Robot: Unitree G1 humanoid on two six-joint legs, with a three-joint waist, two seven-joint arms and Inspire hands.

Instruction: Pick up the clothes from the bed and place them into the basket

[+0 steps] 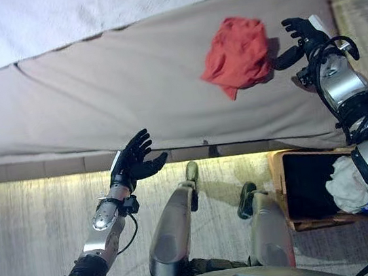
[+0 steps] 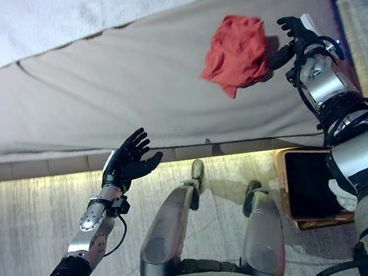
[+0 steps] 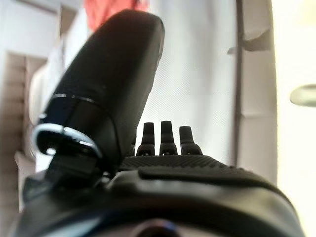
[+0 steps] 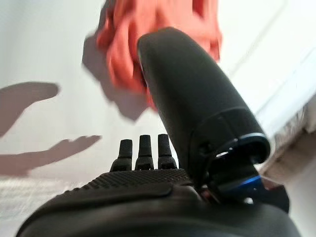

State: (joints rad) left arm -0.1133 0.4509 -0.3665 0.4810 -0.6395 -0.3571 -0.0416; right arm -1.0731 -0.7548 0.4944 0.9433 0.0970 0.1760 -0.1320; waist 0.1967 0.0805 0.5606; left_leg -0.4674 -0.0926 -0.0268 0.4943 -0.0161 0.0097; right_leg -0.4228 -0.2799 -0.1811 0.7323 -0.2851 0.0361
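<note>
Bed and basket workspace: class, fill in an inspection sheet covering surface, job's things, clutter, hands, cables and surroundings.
Surface: bed with a beige cover, a white blanket along its far side.
Job's things: crumpled red garment on the bed near its right end; basket on the floor by the bed, holding a white cloth.
Clutter: nothing seen.
Hands: right hand open beside the red garment, holding nothing; left hand open at the bed's near edge, empty.
Cables: black cables along both arms.
Surroundings: light wood-grain floor.
</note>
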